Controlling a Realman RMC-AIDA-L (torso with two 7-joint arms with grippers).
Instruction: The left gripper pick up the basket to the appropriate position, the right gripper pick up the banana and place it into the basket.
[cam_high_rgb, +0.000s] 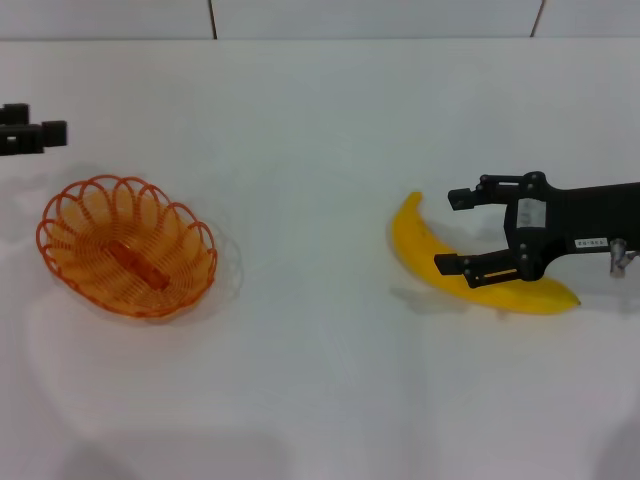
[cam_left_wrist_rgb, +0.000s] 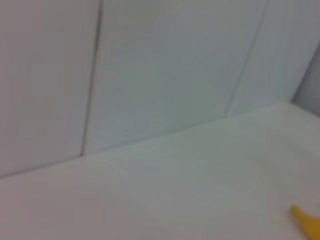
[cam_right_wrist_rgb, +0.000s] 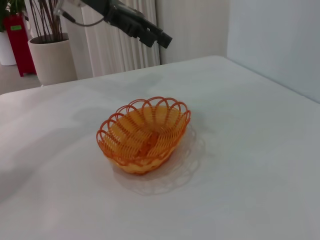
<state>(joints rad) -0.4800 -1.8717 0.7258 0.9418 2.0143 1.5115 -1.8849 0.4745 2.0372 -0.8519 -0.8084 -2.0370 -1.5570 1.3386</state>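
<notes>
The orange basket (cam_high_rgb: 62, 200) stands empty on the white table at the left; it also shows in the right wrist view (cam_right_wrist_rgb: 107, 127). My left gripper (cam_high_rgb: 45, 133) hovers at the far left edge, behind the basket and apart from it; it also shows in the right wrist view (cam_right_wrist_rgb: 155, 36). The yellow banana (cam_high_rgb: 420, 245) lies on the table at the right; its tip shows in the left wrist view (cam_left_wrist_rgb: 307, 222). My right gripper (cam_high_rgb: 455, 230) is open, low over the banana's middle, with one finger on each side of it.
The white table (cam_high_rgb: 300, 380) ends at a white panelled wall (cam_high_rgb: 300, 15) behind. Beyond the table, the right wrist view shows a potted plant (cam_right_wrist_rgb: 52, 60), a red object (cam_right_wrist_rgb: 17, 37) and white curtains (cam_right_wrist_rgb: 115, 45).
</notes>
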